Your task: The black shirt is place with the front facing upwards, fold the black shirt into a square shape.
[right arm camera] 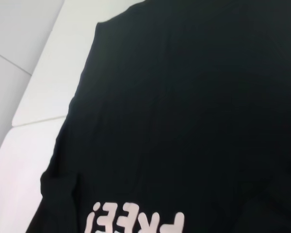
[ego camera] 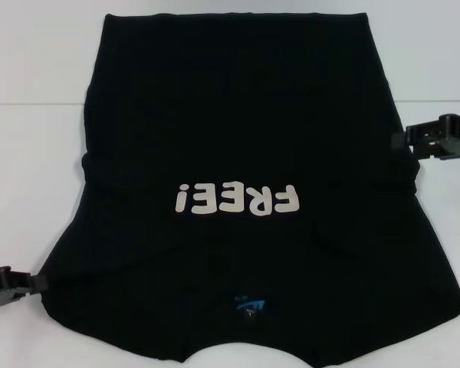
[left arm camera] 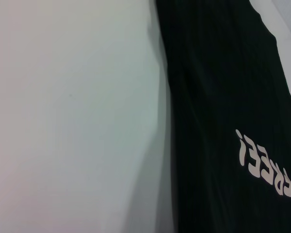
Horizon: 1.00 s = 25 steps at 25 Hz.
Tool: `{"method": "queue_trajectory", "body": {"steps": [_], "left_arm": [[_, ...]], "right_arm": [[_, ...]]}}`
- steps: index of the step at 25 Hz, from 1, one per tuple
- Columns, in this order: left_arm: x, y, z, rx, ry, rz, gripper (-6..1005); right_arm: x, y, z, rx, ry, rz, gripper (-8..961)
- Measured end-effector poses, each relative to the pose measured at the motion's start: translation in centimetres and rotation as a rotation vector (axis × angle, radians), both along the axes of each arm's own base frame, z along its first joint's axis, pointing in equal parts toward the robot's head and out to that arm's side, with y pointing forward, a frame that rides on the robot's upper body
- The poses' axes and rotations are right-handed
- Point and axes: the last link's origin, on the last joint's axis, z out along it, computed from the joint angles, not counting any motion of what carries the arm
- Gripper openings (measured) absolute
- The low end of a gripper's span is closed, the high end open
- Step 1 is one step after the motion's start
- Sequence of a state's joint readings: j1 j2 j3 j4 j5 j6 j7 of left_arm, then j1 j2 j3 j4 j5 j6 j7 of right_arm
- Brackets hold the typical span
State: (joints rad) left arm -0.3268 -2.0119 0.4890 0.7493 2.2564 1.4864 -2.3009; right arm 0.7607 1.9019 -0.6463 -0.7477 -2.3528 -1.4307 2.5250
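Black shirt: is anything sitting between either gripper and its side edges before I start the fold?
Nothing visible. The black shirt lies flat on the white table, print up. The left gripper sits at its near left edge and the right gripper at its right edge, with no other object between.

black shirt (ego camera: pixel 245 138) lies flat on the white surface, front up, neck at the near edge, hem at the far edge. Pale "FREE!" lettering (ego camera: pixel 238 199) reads upside down in the head view, roughly mid-shirt. Small blue neck label (ego camera: pixel 251 308) sits near the collar. Both sleeves look folded in over the body; side edges flare outward toward the near end.
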Motion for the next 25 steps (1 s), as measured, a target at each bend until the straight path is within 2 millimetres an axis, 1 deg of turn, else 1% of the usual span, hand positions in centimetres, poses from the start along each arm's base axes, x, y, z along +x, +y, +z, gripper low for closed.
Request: {"method": "queue_trajectory", "body": {"steps": [5, 7, 12, 15, 19, 25], "left_arm": [[0.2, 0.1, 0.1, -0.005, -0.005, -0.010, 55], [0.7, 0.3, 0.1, -0.009, -0.018, -0.037, 2], [2.8, 0.9, 0.8, 0.007, -0.102, -0.146, 4], [3.5, 1.5, 1.1, 0.011, -0.119, -0.174, 5], [3.9, 2.3, 1.0, 0.017, -0.118, -0.182, 5], [4.0, 3.1, 0.9, 0.025, -0.111, -0.174, 5]], "right_arm": [[1.0, -0.5, 0.5, 0.008, -0.002, -0.016, 611], [1.3, -0.8, 0.6, 0.001, -0.007, -0.011, 611], [2.3, -2.2, 0.4, -0.095, -0.077, 0.028, 610], [3.4, -3.2, 0.7, -0.168, -0.165, -0.004, 610], [5.1, -4.2, 0.8, -0.216, -0.249, -0.086, 610], [6.2, -5.6, -0.2, -0.270, -0.281, -0.107, 610]]}}
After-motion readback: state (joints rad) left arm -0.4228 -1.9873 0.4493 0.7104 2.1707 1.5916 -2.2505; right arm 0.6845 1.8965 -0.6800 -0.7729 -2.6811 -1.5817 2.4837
